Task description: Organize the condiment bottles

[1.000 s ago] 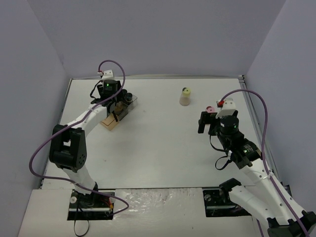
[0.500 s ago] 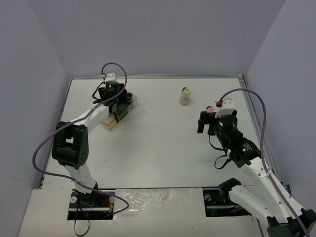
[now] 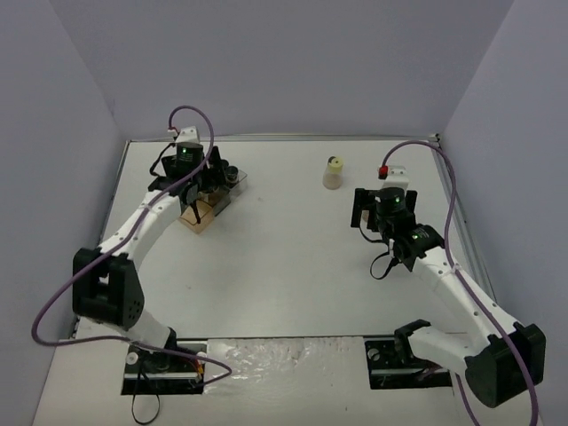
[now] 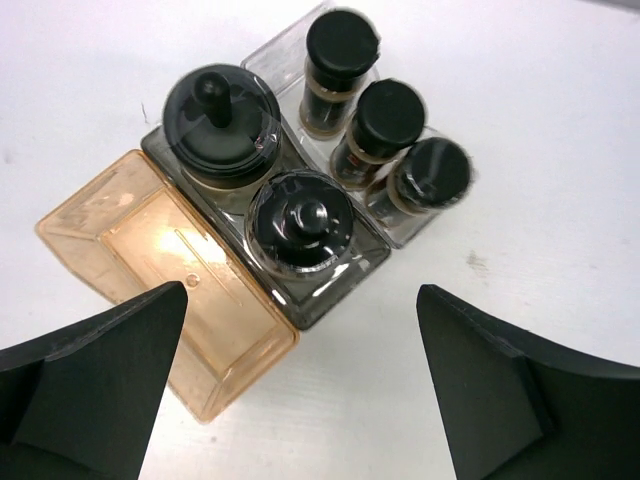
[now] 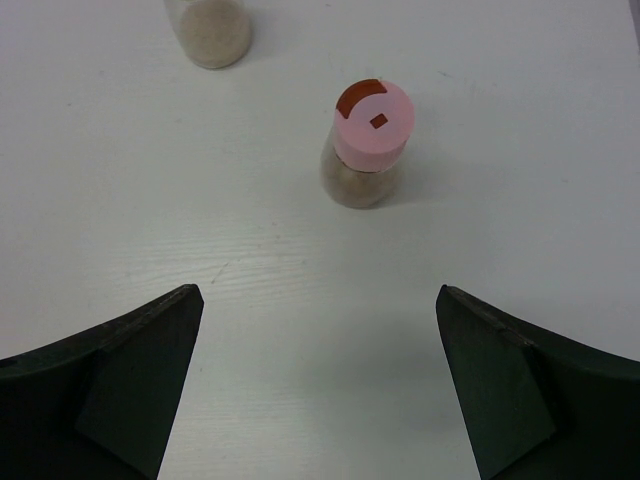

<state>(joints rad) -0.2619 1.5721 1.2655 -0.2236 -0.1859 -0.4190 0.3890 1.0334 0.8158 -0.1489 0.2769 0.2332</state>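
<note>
Three slim black-capped bottles (image 4: 390, 115) stand in the clear top step of the tray (image 4: 170, 260). Two rounder black-capped bottles (image 4: 303, 220) fill its dark middle step, and the amber step holds nothing. My left gripper (image 4: 300, 300) hangs open just above the tray (image 3: 197, 219), gripping nothing. The pink-capped bottle (image 5: 373, 125) stands upright on the table ahead of my open right gripper (image 5: 318, 295). The yellow-green-capped bottle (image 3: 334, 173) stands further back, and only its pale lower part (image 5: 210, 30) shows in the right wrist view. In the top view the right gripper (image 3: 374, 213) hides the pink-capped bottle.
The white table (image 3: 284, 266) is walled by grey panels on three sides. A purple cable loops over each arm. The tray sits near the far left corner, the two loose bottles at the far right.
My left gripper has opened wide, letting go over the tray's middle step. The right arm has moved down a little and stayed open.
</note>
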